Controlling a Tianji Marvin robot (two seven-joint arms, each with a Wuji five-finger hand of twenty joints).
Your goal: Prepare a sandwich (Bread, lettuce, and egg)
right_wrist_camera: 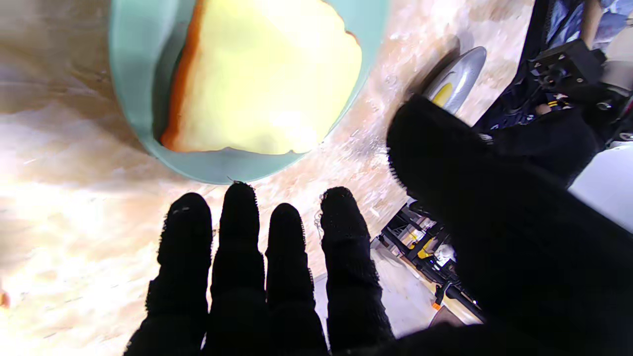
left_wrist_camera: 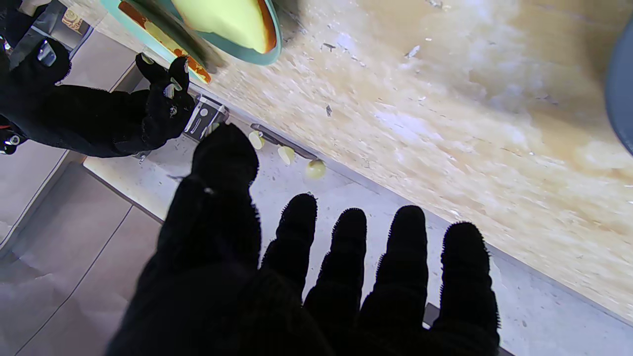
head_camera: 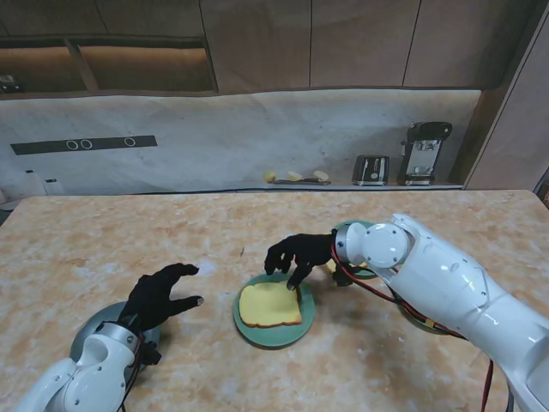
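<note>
So the marbled tan surface [head_camera: 257, 223] had a teal plate [head_camera: 247, 328] near the middle, with one slice of bread [head_camera: 270, 305] lying flat on it. The right hand [head_camera: 296, 254] hung over the plate's far edge, fingers spread and grasping nothing. The left hand [head_camera: 159, 294] sat well left of the plate, fingers also released.

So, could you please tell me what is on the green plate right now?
One slice of bread lies on the green plate, with no lettuce or egg on it. The right hand hovers open at its far edge. Whatever lies under the slice is covered.
</note>
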